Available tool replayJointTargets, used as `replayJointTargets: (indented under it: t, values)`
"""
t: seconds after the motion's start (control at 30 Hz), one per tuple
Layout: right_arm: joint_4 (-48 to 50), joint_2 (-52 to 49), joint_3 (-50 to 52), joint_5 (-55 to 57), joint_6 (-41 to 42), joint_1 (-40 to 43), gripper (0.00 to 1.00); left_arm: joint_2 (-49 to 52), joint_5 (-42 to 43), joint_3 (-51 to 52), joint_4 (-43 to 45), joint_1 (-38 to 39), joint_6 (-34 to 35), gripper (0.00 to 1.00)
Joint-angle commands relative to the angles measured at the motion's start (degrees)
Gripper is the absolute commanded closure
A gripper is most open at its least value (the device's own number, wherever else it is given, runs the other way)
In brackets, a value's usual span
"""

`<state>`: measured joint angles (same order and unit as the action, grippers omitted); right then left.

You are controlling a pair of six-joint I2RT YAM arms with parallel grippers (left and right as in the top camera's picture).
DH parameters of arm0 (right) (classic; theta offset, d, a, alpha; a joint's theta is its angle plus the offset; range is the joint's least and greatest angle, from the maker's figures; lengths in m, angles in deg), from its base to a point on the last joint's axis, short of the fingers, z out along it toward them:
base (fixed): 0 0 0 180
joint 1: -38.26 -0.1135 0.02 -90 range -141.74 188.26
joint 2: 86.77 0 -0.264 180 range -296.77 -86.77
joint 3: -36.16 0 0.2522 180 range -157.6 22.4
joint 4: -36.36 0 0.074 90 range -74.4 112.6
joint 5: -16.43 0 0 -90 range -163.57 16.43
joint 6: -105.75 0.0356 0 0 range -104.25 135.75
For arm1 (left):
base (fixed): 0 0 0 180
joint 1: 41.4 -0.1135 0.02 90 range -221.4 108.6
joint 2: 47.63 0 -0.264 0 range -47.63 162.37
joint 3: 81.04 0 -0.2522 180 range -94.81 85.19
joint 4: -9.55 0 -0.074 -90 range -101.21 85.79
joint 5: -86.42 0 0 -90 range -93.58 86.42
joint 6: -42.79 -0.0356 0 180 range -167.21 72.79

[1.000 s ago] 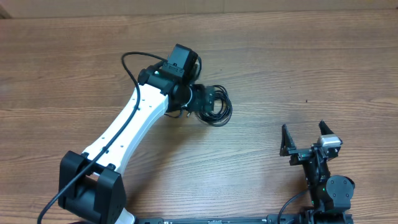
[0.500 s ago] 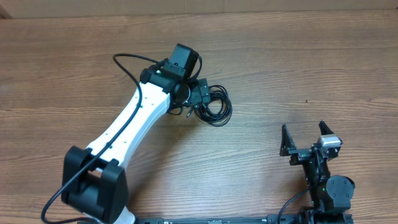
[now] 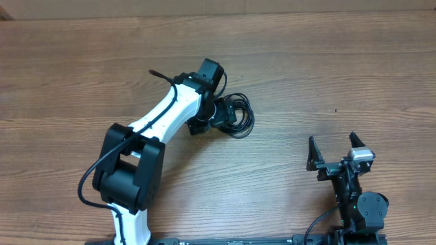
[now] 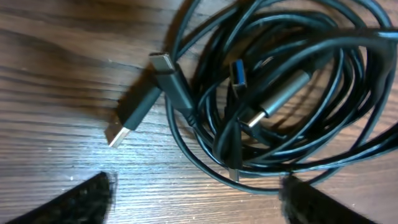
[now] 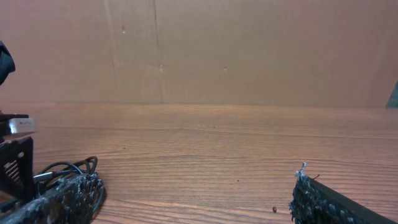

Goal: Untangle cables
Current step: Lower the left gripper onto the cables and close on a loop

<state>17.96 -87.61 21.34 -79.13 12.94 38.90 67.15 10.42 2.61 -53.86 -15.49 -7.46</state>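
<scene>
Left gripper (image 4: 199, 208) is hovering low over the cables (image 4: 283, 96), its blurred fingers (image 4: 81, 199) standing wide apart at the frame's bottom corners and clamping nothing. The cables are lying coiled together on the wooden table (image 3: 327, 61), near its middle. The wrist view is cutting the coil off at its top and right edges, and overhead the left arm is covering part of it. Right gripper (image 3: 334, 153) is sitting well apart, jaws spread, empty.

Ahead of your left gripper (image 4: 196, 196), whose pads (image 4: 81, 199) look matt, coarse black, the cables (image 4: 280, 81) are smooth, glossy black plastic with bare metal plug tips (image 4: 115, 134). Beneath them, the table (image 4: 50, 74) is grained, low-sheen wood.
</scene>
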Motion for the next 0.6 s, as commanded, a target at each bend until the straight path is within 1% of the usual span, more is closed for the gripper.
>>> replayJointTargets:
  t: [0.0,0.13,0.2,0.27,0.3,0.33,0.37,0.43,0.57]
  values:
    - [0.24,0.61,0.59,0.15,-0.07,-0.26,0.00,1.05,2.38,0.37,-0.07,0.72,-1.18,0.27]
    - [0.24,0.61,0.59,0.15,-0.07,-0.26,0.00,1.05,3.39,0.37,0.02,1.60,-0.13,0.29]
    - [0.24,0.61,0.59,0.15,-0.09,-0.26,0.00,1.07,1.05,0.37,0.04,2.03,1.77,0.31]
    - [0.24,0.61,0.59,0.17,-0.07,-0.26,0.00,1.07,-1.95,0.37,0.04,2.25,5.14,0.34]
    - [0.24,0.61,0.59,0.15,-0.09,-0.26,0.00,1.07,-2.62,0.37,0.07,2.25,6.43,0.37]
    - [0.24,0.61,0.59,0.15,-0.07,-0.26,0.00,1.09,-3.02,0.37,0.28,2.25,8.76,0.49]
    - [0.24,0.61,0.59,0.17,-0.07,-0.26,0.00,1.16,-3.02,0.37,0.55,2.29,10.03,0.53]
    - [0.24,0.61,0.59,0.15,-0.07,-0.26,0.00,1.16,-3.02,0.37,1.29,2.36,11.65,0.54]
    - [0.24,0.61,0.59,0.15,-0.07,-0.26,0.00,1.16,-2.99,0.37,2.60,2.40,11.72,0.55]
